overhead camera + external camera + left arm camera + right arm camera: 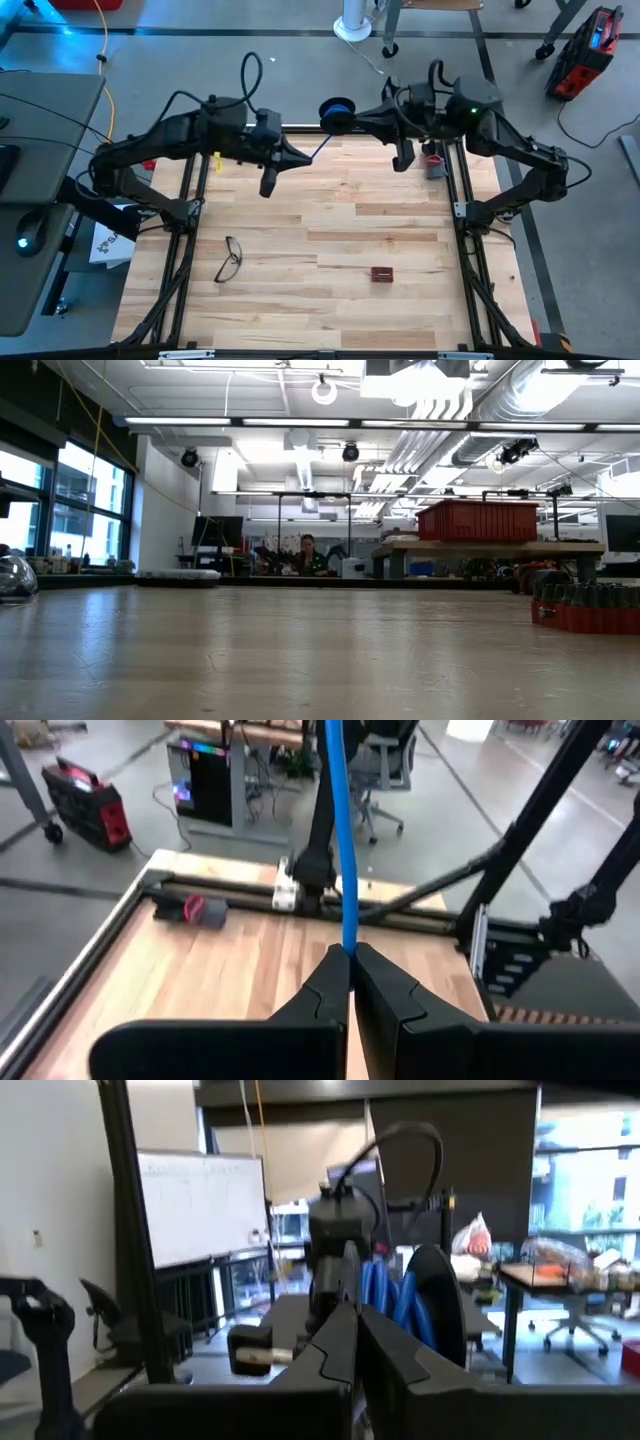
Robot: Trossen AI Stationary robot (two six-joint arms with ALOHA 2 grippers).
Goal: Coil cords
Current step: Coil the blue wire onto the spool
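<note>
Blue cord (322, 146) runs taut above the wooden surface (330, 220) from the left end effector (303, 158), pinching its end, to a coil (337, 110) at the right end effector (350, 112), pressed together.

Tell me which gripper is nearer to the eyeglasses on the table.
Left. The left gripper, shut on the blue cable, is raised over the table's far side, closer to the eyeglasses. The right gripper holds the coil beyond the far edge.

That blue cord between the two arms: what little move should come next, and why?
Probably the left gripper opens and lets go of the cord: it is shut on the cord, which runs taut to the coil held by the right gripper.
</note>
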